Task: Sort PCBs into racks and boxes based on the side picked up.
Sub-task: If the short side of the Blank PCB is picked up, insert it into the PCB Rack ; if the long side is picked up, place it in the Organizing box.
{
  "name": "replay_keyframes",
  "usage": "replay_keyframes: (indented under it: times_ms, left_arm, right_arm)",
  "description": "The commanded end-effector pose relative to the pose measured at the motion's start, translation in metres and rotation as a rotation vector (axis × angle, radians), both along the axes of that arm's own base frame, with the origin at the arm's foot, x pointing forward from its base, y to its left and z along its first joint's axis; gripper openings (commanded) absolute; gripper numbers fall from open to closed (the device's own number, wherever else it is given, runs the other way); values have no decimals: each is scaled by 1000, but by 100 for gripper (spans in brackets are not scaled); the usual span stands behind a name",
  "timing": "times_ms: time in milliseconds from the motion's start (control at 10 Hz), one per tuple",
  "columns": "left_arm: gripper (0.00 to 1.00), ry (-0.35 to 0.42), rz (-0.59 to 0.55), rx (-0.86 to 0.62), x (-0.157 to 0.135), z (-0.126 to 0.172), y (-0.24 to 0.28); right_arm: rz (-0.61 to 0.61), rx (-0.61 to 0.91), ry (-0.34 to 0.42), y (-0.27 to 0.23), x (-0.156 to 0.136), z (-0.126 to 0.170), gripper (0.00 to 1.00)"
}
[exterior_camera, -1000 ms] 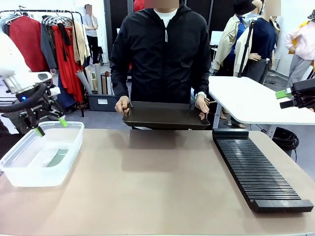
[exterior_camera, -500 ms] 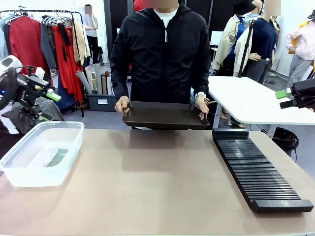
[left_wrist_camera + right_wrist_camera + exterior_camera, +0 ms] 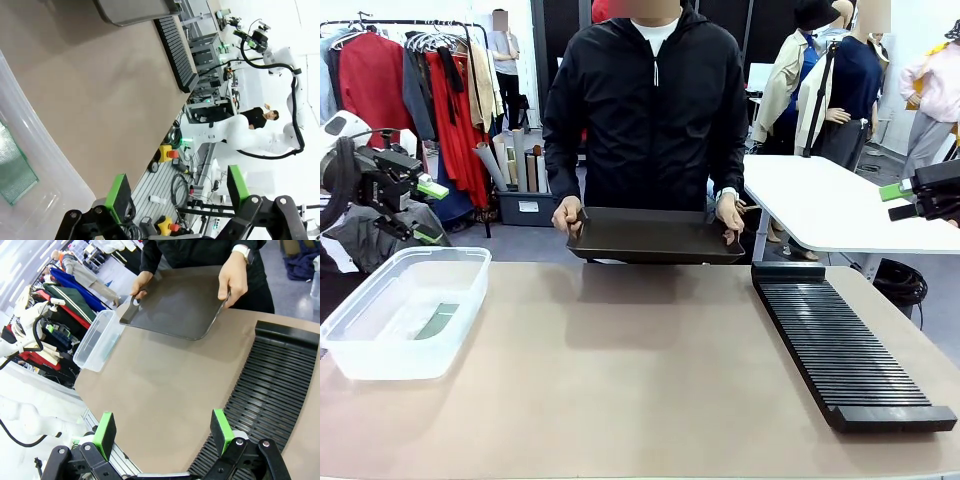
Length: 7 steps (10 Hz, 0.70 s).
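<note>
Left gripper (image 3: 174, 192): green-padded fingers spread apart, nothing between them, at the bottom edge of the left wrist view; in the front view seen at the left edge (image 3: 428, 212), lifted above and behind the tub. Right gripper (image 3: 164, 434): fingers also released and empty, at the bottom of the right wrist view, hanging over the near end of the long black slotted rack (image 3: 280, 390); in the front view its fingers and part of its black body at the right edge (image 3: 898, 200).

Further out: one small flat green PCB (image 3: 438, 321) lying on the floor of the clear translucent plastic tub (image 3: 460, 330), lower left of the front view; the same board at the left edge of the left wrist view (image 3: 14, 170). Rack at the right side of the front view (image 3: 840, 345), slots apparently all empty. At the top centre, flat dark tray (image 3: 655, 237) held by a person's two hands (image 3: 568, 213) just above the far table edge; no board visible on it, tray surface looks bare in the right wrist view (image 3: 180, 302).

Possible trouble from here: tray held in the air, so easy to tilt or shift during a reach, giving a missed or crooked grasp. Thin board hard to pinch from a flat surface. Wrong side judged, wrong destination. Both arms reaching to the middle, risk of collision with the hands.
</note>
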<state>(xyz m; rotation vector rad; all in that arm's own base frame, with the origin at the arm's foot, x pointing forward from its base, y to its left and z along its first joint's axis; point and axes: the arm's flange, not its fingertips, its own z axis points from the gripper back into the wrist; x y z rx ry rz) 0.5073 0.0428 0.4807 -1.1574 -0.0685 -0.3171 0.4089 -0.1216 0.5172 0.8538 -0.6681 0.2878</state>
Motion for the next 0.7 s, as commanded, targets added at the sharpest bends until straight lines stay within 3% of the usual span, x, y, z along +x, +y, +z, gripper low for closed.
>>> replay_keyframes:
  times_ms: [0, 600]
  left_arm:
    - [100, 18, -10, -6, 0, -3, -1]
    - [100, 18, -10, -6, 0, -3, -1]
  right_arm:
    - [-2, 20, -3, 2, 1, 3, 100]
    - [-2, 20, -3, 2, 1, 3, 100]
